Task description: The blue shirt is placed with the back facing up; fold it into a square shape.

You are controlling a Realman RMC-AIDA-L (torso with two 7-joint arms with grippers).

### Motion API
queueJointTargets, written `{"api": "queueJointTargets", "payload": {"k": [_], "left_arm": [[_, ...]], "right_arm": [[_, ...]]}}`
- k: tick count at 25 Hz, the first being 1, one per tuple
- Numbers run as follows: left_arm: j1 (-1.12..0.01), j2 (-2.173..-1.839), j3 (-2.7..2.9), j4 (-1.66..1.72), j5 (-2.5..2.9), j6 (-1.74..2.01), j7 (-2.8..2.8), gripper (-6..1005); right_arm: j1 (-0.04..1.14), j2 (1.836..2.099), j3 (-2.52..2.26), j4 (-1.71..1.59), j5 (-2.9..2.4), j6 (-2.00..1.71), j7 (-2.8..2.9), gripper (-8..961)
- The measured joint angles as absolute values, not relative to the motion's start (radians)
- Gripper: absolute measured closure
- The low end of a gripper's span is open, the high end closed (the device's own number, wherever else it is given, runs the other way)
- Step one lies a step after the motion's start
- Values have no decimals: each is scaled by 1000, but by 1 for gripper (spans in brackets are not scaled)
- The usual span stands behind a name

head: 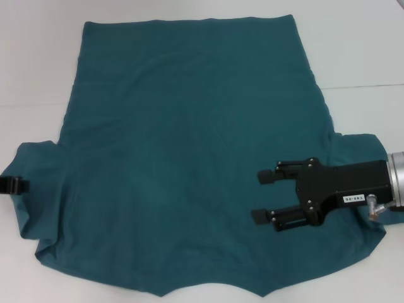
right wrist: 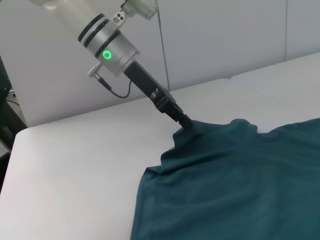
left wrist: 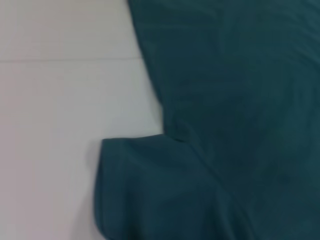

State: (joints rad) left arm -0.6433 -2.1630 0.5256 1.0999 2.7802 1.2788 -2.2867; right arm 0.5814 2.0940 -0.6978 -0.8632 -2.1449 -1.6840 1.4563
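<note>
Blue shirt spread flat on table | step: spreading left sleeve flat | left claw clamped on left sleeve | right claw held apart over right side | next: right sleeve to be gripped, both folded inward.

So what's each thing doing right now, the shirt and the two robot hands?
blue shirt: spread flat on the white table, not folded yet, left sleeve bunched up.
left gripper: at the left sleeve's edge, shut on the cloth.
right gripper: above the shirt's right side, fingers open, holding nothing.
</note>
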Motion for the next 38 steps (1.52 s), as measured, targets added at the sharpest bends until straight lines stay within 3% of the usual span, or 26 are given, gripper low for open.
{"api": "queueJointTargets", "payload": {"k": [20,35,38], "left_arm": [[-678,-2170,707,984,2611,1301,-2289,940],[-628,-2162,539,1138,2790,1341,-2302,933],[-621,-2163,528,1138,2835,1337,-2303,847]], "right_arm": [[542,2092,-688,-859,-2090,-1644,1439,69],[552,2091,-692,-859,-2089,-1636,1431,69],[558,2091,-698,-859,-2089,-1641,1436,69]]}}
